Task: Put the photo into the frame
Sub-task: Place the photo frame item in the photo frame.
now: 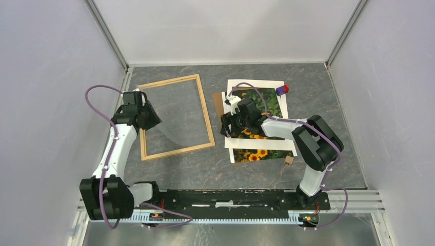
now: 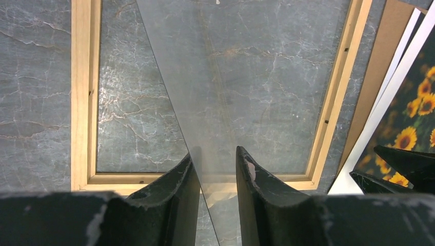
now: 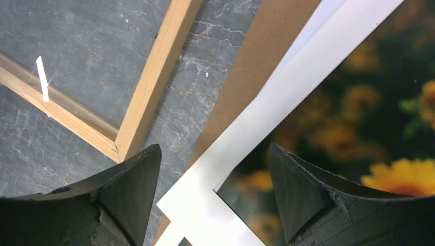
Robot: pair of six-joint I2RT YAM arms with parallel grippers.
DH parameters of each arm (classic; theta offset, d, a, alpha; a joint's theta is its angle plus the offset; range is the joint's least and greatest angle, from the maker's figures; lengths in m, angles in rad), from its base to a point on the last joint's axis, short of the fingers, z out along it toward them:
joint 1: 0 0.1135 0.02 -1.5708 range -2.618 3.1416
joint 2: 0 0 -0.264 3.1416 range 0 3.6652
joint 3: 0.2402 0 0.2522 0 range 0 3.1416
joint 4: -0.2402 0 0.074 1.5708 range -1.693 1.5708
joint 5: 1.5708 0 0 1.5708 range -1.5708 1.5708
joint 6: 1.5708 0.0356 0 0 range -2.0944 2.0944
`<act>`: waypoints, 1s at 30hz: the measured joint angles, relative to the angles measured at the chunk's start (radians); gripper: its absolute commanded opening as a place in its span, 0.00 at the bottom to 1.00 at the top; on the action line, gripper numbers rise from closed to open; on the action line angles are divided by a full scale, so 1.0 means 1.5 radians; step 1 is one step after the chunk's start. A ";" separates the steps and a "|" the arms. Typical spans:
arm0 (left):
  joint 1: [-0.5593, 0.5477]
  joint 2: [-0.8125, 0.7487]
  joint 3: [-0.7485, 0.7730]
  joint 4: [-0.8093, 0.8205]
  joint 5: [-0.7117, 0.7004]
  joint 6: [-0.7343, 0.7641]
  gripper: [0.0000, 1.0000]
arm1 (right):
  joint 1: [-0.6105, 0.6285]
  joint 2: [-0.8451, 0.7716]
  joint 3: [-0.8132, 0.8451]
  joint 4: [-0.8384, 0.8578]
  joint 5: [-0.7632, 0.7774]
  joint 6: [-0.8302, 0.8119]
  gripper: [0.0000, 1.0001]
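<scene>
The frame (image 1: 177,117) of light wood lies left of centre, with the table showing through it. A clear pane (image 2: 246,77) lies slanted across its opening. My left gripper (image 1: 154,119) is at the frame's left rail (image 2: 82,92). Its jaws (image 2: 214,154) are apart, and the pane's edge runs between them against the left finger. The sunflower photo (image 1: 255,105) lies to the right, under a white mat (image 1: 255,83). My right gripper (image 1: 227,125) hangs open over the left edge of the mat (image 3: 287,97) and the photo (image 3: 359,102), holding nothing.
A brown backing board (image 1: 218,100) pokes out from under the mat on the left. A small red and blue object (image 1: 282,90) sits at the mat's far right corner. A little brown block (image 1: 289,160) lies near the photo's near right corner. Grey walls close in both sides.
</scene>
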 measured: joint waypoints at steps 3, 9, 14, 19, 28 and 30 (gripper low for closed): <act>0.006 0.008 0.000 0.000 0.003 0.000 0.41 | 0.008 0.003 0.009 -0.002 0.005 -0.002 0.82; 0.041 0.042 0.000 -0.004 0.021 -0.016 0.55 | 0.008 0.003 0.010 -0.010 0.016 -0.006 0.82; 0.092 0.056 -0.007 -0.015 0.039 -0.045 0.67 | 0.007 0.003 0.009 -0.010 0.018 -0.009 0.82; 0.122 0.053 -0.026 -0.014 0.048 -0.072 0.77 | 0.007 0.003 0.004 -0.006 0.018 -0.010 0.82; 0.185 0.022 -0.085 0.011 0.116 -0.097 0.92 | 0.007 0.002 -0.008 -0.002 0.014 -0.010 0.82; 0.205 0.009 -0.108 0.027 0.140 -0.103 0.93 | 0.007 0.002 -0.009 0.001 0.012 -0.010 0.82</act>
